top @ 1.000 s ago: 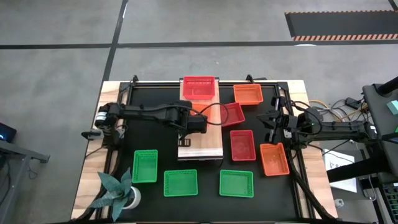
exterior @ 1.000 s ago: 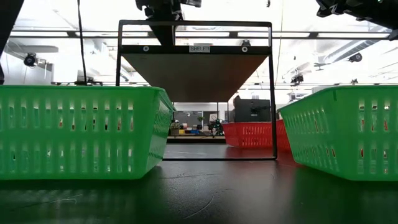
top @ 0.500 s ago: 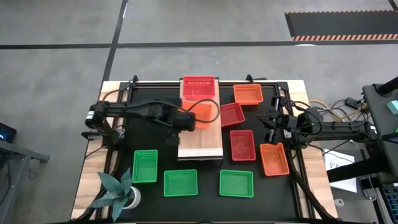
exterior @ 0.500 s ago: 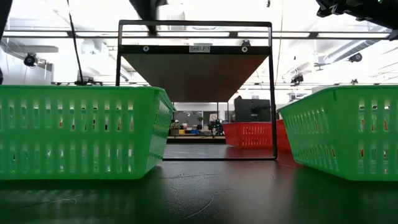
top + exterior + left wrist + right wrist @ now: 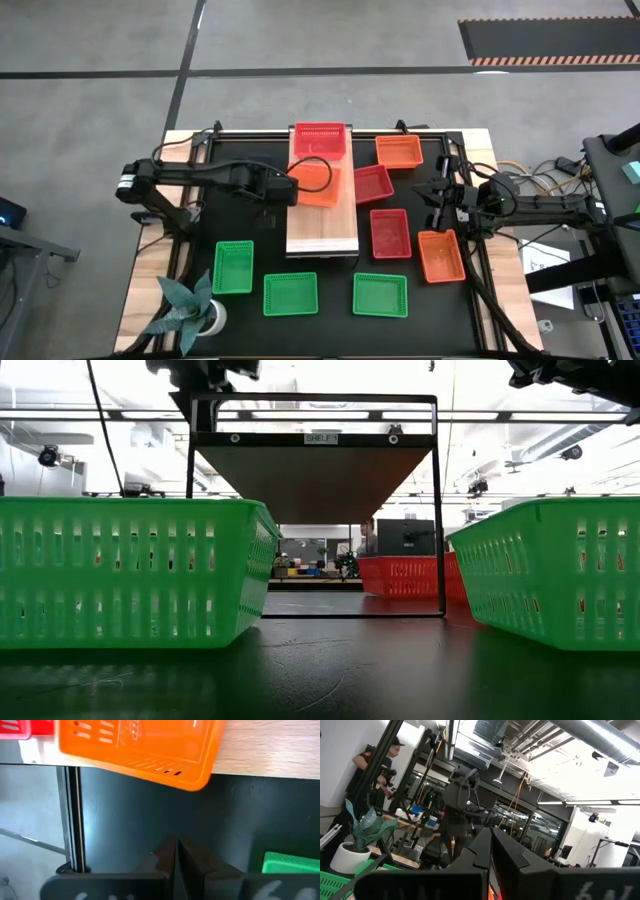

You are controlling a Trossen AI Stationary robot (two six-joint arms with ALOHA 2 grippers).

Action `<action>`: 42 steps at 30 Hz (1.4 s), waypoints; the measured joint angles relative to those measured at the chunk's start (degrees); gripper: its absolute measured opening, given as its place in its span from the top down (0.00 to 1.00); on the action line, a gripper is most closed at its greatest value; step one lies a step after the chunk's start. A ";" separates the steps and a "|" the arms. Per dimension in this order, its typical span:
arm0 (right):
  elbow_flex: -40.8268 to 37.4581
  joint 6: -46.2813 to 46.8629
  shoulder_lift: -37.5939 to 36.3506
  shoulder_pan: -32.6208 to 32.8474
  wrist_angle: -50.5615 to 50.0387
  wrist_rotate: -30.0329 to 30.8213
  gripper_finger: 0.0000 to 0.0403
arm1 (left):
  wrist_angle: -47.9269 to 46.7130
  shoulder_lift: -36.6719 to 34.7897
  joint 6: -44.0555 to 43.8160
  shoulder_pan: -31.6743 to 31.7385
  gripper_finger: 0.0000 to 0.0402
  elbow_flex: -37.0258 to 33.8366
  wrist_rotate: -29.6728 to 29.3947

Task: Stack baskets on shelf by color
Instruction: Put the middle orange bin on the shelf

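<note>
Shelf (image 5: 322, 225) — left gripper (image 5: 283, 186) has withdrawn off orange basket (image 5: 316, 185).

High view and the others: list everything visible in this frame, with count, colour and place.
Shelf: one, light wood, table centre.
Crimson baskets: three; one at the shelf's far end, two on the table right of the shelf.
Orange baskets: three; one on the shelf overhanging its left edge, one far right, one near right.
Green baskets: three, along the near edge.
Plant: one, green in a white pot, near left corner.
Person: one, in the room, right wrist view.
Left gripper: fingers shut, just left of the shelf.
Right gripper: fingers shut, right side.
</note>
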 joint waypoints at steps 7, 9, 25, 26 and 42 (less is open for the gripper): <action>0.00 -0.01 0.00 0.00 0.00 -0.01 0.98 | 6.16 1.31 0.57 0.51 0.99 -2.61 0.11; 0.00 0.01 0.02 0.00 0.04 0.01 0.98 | 8.02 1.31 1.11 0.51 0.99 -2.58 0.11; 0.00 0.19 0.00 0.00 -0.86 0.01 0.98 | 15.13 0.74 4.36 0.18 0.99 -2.09 0.11; 0.01 0.19 0.00 0.00 -1.55 0.15 0.98 | 15.17 0.70 4.11 -0.02 0.99 -2.06 0.12; 19.57 12.98 22.97 0.00 -31.22 7.49 0.98 | 19.62 -4.34 3.09 -1.33 0.99 -12.28 0.15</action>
